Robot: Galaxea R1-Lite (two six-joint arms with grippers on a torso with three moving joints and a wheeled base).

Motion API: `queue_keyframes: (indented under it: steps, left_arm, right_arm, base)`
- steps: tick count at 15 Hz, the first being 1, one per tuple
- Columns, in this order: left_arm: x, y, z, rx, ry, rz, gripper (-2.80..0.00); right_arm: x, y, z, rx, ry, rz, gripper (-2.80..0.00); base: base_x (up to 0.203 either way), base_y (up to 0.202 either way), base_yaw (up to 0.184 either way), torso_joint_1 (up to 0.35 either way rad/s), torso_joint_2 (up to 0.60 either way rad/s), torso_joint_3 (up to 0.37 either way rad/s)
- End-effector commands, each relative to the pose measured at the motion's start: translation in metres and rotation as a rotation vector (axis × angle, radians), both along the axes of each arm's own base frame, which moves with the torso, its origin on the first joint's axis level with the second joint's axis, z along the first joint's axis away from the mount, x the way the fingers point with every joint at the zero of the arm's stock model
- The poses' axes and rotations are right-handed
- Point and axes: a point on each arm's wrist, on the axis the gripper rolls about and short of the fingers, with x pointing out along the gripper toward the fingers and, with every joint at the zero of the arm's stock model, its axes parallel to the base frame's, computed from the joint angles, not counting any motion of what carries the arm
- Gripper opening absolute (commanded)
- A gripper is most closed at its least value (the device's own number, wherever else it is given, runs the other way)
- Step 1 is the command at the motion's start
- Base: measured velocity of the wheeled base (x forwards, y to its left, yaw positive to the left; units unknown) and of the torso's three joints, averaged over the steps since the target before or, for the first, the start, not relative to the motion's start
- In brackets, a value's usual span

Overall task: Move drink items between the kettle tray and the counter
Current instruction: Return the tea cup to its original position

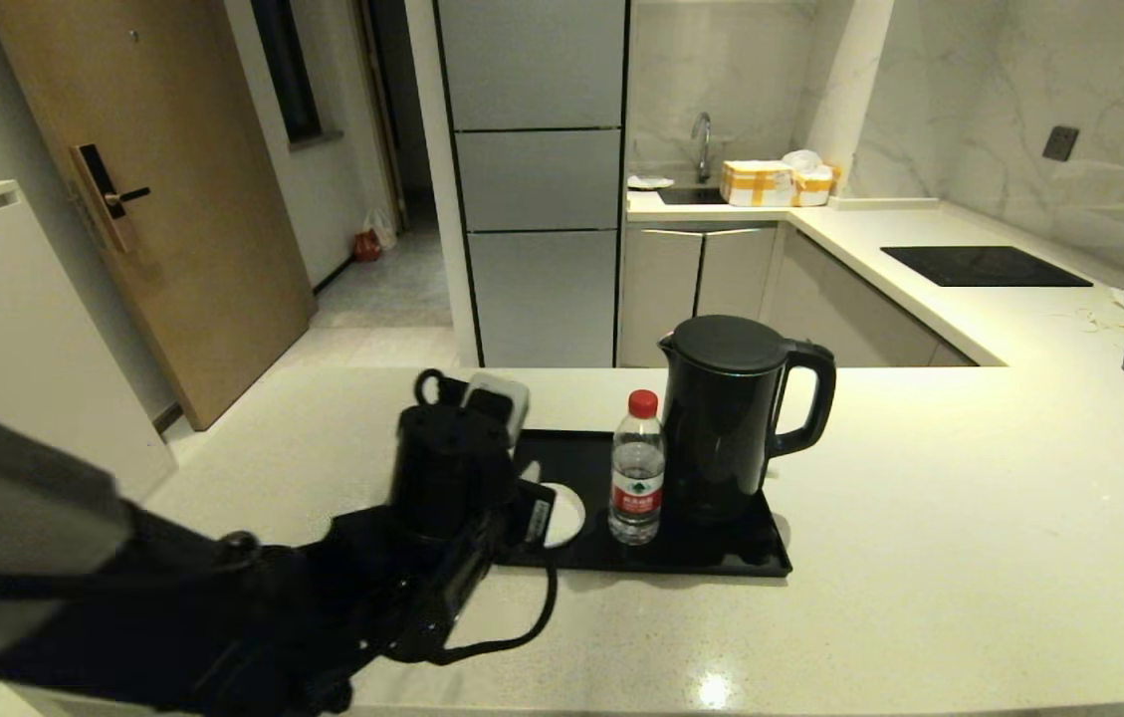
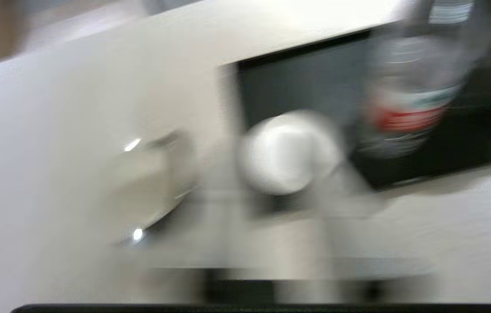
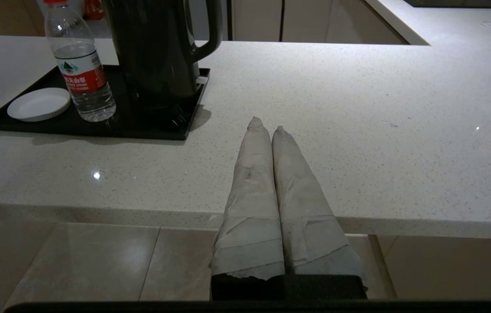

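Black kettle [image 1: 726,418] and red-capped bottle [image 1: 637,470] stand on the tray [image 1: 721,554] on the table [image 1: 920,518]. Left hand [image 1: 497,403] hovers over the tray's left end, state unclear. Right hand [image 3: 267,127] pressed together, off the table's edge.

Tabletop [image 3: 358,130]: off-white speckled stone, polished, glossy, bright light spots on it. Tray [image 3: 97,126]: black, smooth, faint sheen. Kettle [image 1: 726,418]: black, smooth body with soft satin shine; lid matt. Bottle [image 1: 637,468]: clear plastic, red cap, glossy red-and-white label. Saucer [image 3: 38,104]: white, smooth, looks glazed. Right hand [image 3: 270,126]: fingers [image 3: 249,191] wrapped in pale grey tape or cloth, wrinkled, matt, scuffed. Door [image 1: 163,169]: wood-look, matt. Far wall [image 1: 1069,80]: marble-look, veined, shiny.
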Motion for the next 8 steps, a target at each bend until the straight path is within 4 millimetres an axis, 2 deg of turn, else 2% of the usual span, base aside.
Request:
queue_keyframes:
  steps: [1,3,4,6,8]
  left_arm:
    - [-0.031,0.041,0.032,-0.051,-0.037,0.085,-2.80]
    - [-0.045,0.073,0.013,-0.030,0.081,0.213,-2.80]
    - [-0.044,0.076,0.009,-0.030,0.093,0.231,-2.80]
    - [-0.049,0.097,-0.021,0.023,0.193,0.310,-2.80]
    - [-0.044,0.106,-0.043,0.038,0.281,0.340,-2.80]
  right_arm:
    - [0.000,0.000,0.000,-0.001,0.001,0.001,-2.80]
    - [0.000,0.000,0.000,-0.001,0.001,0.001,-2.80]
    - [0.000,0.000,0.000,-0.001,0.001,0.001,-2.80]
    - [0.000,0.000,0.000,-0.001,0.001,0.001,-2.80]
    - [0.000,0.000,0.000,-0.001,0.001,0.001,-2.80]
  base:
    - [0.000,0.000,0.000,0.000,0.00,0.000]
    - [0.000,0.000,0.000,0.000,0.00,0.000]
    - [0.000,0.000,0.000,0.000,0.00,0.000]
    - [0.000,0.000,0.000,0.000,0.00,0.000]
    - [0.000,0.000,0.000,0.000,0.00,0.000]
